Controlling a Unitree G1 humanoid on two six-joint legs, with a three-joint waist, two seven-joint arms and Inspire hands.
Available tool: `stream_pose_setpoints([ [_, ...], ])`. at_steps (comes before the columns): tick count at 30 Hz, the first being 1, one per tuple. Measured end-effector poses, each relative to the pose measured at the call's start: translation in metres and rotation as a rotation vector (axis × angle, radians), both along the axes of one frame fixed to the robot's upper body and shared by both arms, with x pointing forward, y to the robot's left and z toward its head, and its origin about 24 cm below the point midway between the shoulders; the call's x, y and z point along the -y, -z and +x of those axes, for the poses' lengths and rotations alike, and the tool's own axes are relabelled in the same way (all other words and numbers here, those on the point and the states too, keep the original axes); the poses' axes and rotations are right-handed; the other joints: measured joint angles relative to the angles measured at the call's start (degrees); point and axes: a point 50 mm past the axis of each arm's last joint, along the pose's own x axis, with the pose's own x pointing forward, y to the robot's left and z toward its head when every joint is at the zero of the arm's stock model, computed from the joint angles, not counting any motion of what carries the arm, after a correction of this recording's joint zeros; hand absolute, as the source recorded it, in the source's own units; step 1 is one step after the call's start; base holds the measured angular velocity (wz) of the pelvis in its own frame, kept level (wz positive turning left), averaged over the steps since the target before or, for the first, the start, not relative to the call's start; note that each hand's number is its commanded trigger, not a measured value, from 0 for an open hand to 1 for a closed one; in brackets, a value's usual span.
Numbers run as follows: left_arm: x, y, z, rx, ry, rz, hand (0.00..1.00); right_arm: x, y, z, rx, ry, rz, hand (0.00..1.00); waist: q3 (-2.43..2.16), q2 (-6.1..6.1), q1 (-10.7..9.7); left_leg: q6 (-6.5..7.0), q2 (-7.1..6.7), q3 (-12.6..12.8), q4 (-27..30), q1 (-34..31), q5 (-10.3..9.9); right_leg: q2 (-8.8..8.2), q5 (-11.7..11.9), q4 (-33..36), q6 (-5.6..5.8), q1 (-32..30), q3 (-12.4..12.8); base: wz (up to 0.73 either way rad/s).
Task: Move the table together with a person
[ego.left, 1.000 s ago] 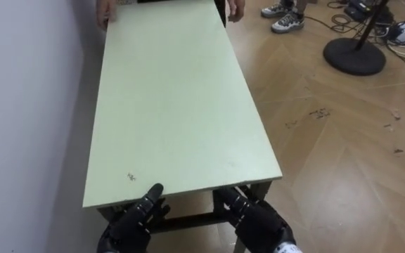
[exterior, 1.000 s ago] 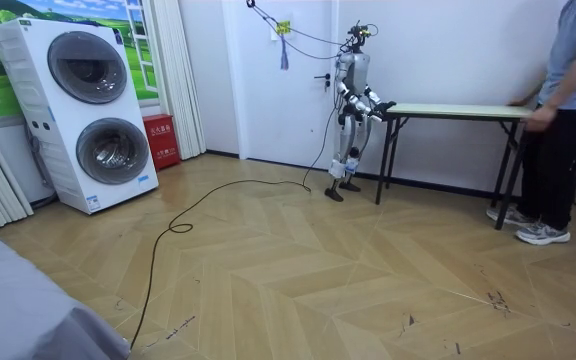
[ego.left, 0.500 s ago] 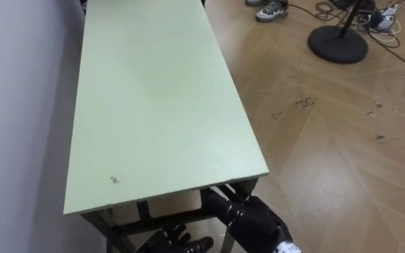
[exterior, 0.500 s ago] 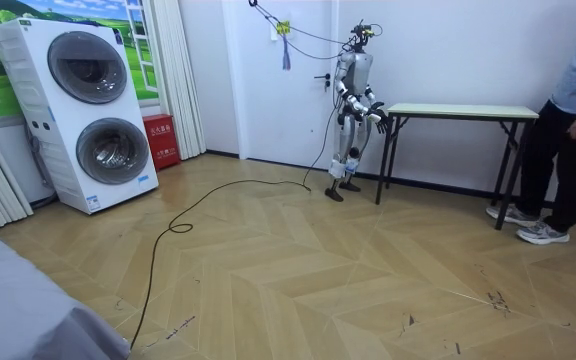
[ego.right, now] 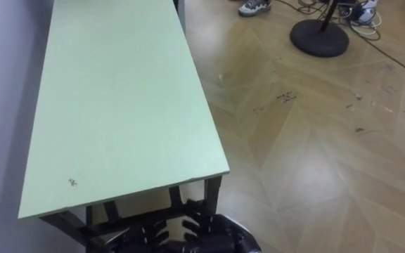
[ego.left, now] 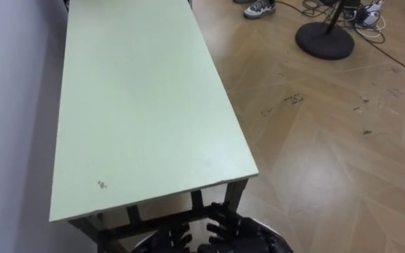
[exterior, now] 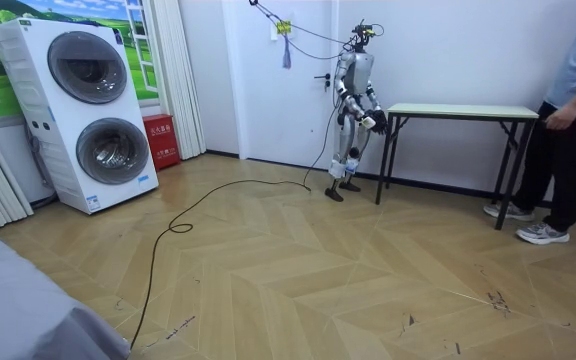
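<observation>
The long table with a pale green top and dark legs runs away from me along the wall. My left hand and right hand hang low, just under and in front of its near end. Their fingers are loosely bent and hold nothing, and neither hand touches the table. In the room view I stand at the table's left end. A person stands at its far end, with a hand close to the tabletop's corner but off it.
A white wall runs tight along the table's left side. A round black stand base with cables and the person's shoe are on the wood floor at the far right. Stacked washing machines stand well behind me.
My hands came off the table's near edge and dropped below it. The person let go of the far end and stayed standing there. My view has shifted over the table.
</observation>
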Motion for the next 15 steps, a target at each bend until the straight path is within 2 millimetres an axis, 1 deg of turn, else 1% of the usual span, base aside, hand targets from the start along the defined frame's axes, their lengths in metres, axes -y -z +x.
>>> stream_pose_setpoints([
  [5, -0.021, 0.016, -0.016, -0.097, -0.043, 0.139, 0.0, 0.014, 0.016, -0.014, -0.091, 0.048, -0.099, 0.0, -0.1, -0.01, 0.2, -0.07, 0.06, -0.1, 0.0, 0.1, 0.0, 0.06, 0.0, 0.0, 0.0, 0.0, -0.6, 0.0],
  [8, -0.035, 0.027, -0.033, -0.176, -0.087, 0.266, 0.0, 0.026, 0.027, -0.028, -0.165, 0.085, -0.185, 0.0, -0.19, 0.13, 0.6, -0.09, 0.05, 0.0, 0.0, 0.2, -0.1, 0.05, 0.0, -0.1, 0.0, 0.1, -0.9, 0.0],
  [11, -0.043, 0.032, -0.042, -0.206, -0.129, 0.322, 0.0, 0.034, 0.033, -0.036, -0.208, 0.116, -0.239, 0.0, -0.23, 0.23, 1.3, -0.14, 0.05, -0.1, 0.0, 0.5, -0.1, 0.06, 0.0, -0.2, -0.01, 0.3, -0.9, 0.0],
  [14, -0.055, 0.035, -0.057, -0.239, -0.184, 0.4, 0.0, 0.045, 0.04, -0.048, -0.266, 0.177, -0.288, 0.0, -0.37, 0.23, 1.4, -0.25, -0.05, -0.4, -0.4, 1.3, -0.1, 0.16, 0.0, -1.0, -0.01, 1.6, -0.4, 0.04],
  [15, -0.062, 0.035, -0.063, -0.253, -0.212, 0.442, 0.0, 0.049, 0.042, -0.053, -0.286, 0.197, -0.304, 0.0, -0.37, 0.17, 1.4, -0.3, -0.01, -0.6, -0.4, 1.4, -0.2, 0.24, 0.0, -1.0, -0.01, 2.0, -0.3, 0.0],
])
